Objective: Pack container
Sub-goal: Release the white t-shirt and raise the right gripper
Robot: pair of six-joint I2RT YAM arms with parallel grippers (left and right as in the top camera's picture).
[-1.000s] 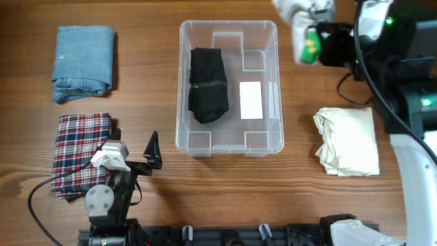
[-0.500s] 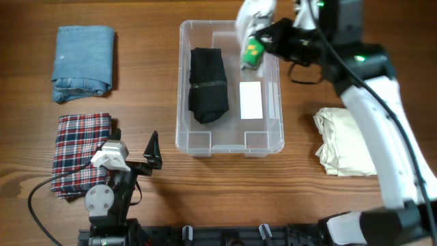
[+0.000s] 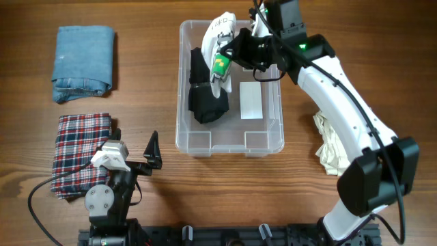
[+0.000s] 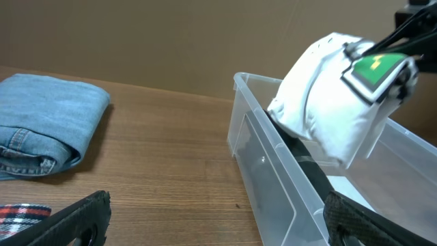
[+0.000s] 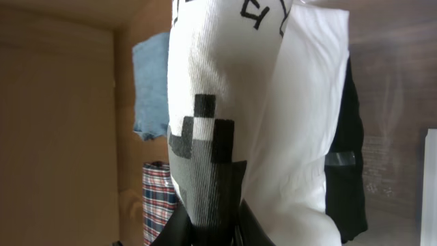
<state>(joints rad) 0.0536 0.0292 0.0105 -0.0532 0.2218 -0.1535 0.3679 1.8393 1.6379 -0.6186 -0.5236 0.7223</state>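
A white garment (image 3: 222, 34) with a green patch; black garment (image 3: 205, 96); clear container (image 3: 229, 147); blue denim (image 3: 83, 63); red-checked cloth (image 3: 82, 154); cream cloth (image 3: 351, 143); brown wood-grain table (image 3: 150, 82).

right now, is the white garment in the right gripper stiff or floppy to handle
Probably floppy: the white garment bulges and sags below the right gripper instead of keeping a flat shape. Likely light, since one pinch holds it above the container. Its ribbed knit looks soft, so it may unfold once released.

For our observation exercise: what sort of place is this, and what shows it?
Probably a robot test bench rather than a home: two robot arms at a wooden table, with folded jeans and a plaid cloth laid out beside a clear container.
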